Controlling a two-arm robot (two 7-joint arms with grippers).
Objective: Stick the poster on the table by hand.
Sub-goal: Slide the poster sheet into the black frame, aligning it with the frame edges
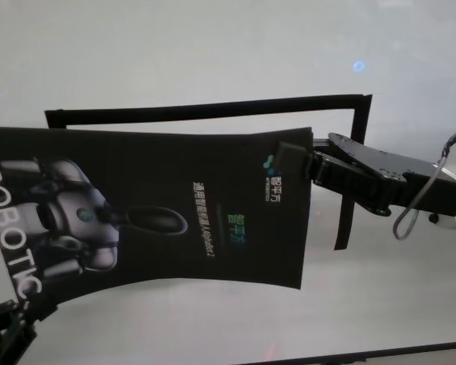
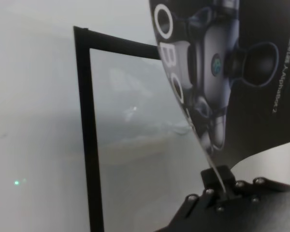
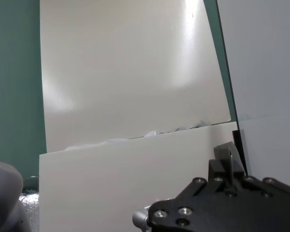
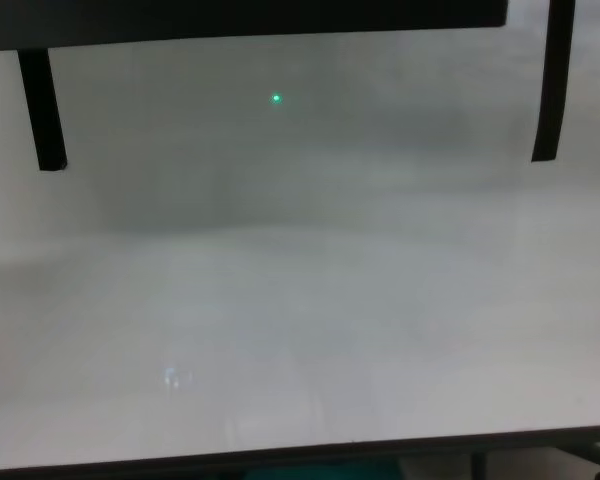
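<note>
Head view: surface point(image 1: 175, 53), wide and pale, carries a black tape frame point(image 1: 213, 110). One strip runs along the far side and one down the right side; the chest view shows two short strips by the poster's dark edge.

Poster point(image 1: 159, 205) hangs in the air above the surface, inside and partly over the frame. It is printed side up and bowed, with its left part sagging past the frame's left end. Its far edge sits just near the far tape strip, roughly parallel but not flat. The right wrist view shows only its pale back.

Right pincer point(image 1: 300, 161) is clamped on the poster's far right corner, just inside the right tape strip. Left pincer point(image 2: 221, 186) is pinched on the poster's edge at the "ROBOTIC" end, near the frame's left end; the left wrist view shows the sheet's edge running into the closed tips.

Step in hand, as I judge it: carrying and lining up the poster over the frame, not yet laid down.

Next move likely calls for both arms to pull the sheet taut and square its edges to the tape. They should then lower evenly so it meets the surface without a fold. The risk is a slack middle touching first.
</note>
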